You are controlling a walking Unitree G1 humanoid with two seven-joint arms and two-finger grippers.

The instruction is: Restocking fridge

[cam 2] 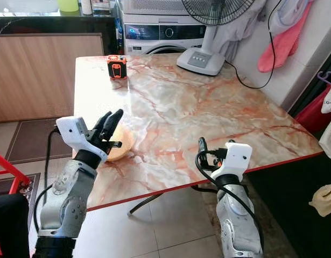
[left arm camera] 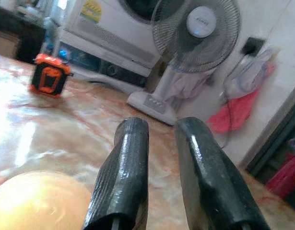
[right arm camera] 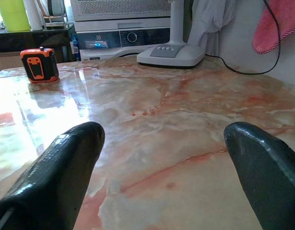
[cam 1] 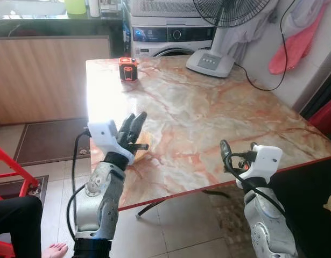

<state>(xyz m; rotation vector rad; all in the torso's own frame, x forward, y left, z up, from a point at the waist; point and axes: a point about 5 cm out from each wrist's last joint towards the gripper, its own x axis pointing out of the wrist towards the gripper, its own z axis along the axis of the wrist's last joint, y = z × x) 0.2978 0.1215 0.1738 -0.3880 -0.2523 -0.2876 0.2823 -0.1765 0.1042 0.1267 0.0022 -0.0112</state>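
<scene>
**Marble surface, one fruit to fetch**

Marble surface (cam 1: 208, 113) carries a round orange-yellow fruit (cam 2: 121, 144) near its front left edge. This looks like the thing to be restocked, though its exact kind cannot be told. The left gripper (cam 2: 110, 124) is raised just beside the fruit, partly in front of it. Its jaws stand nearly closed, with only a thin gap between the fingers (left arm camera: 125, 177), and they hold nothing. In the left wrist view the fruit lies to one side of the fingers, not between them.

The right gripper (right arm camera: 161, 167) waits low at the front edge of the surface, jaws wide open and empty.

The step in hand seems to be the grasp of the fruit. To do it well, the left jaws should open wider than the fruit first, then shift sideways until the fruit sits between the fingers, then come down and close gently. A round fruit can roll, and the edge is near, so a push from the side is a risk.

An orange laser level (cam 1: 128, 69) and a fan (cam 1: 213, 59) stand well apart at the far side.
</scene>
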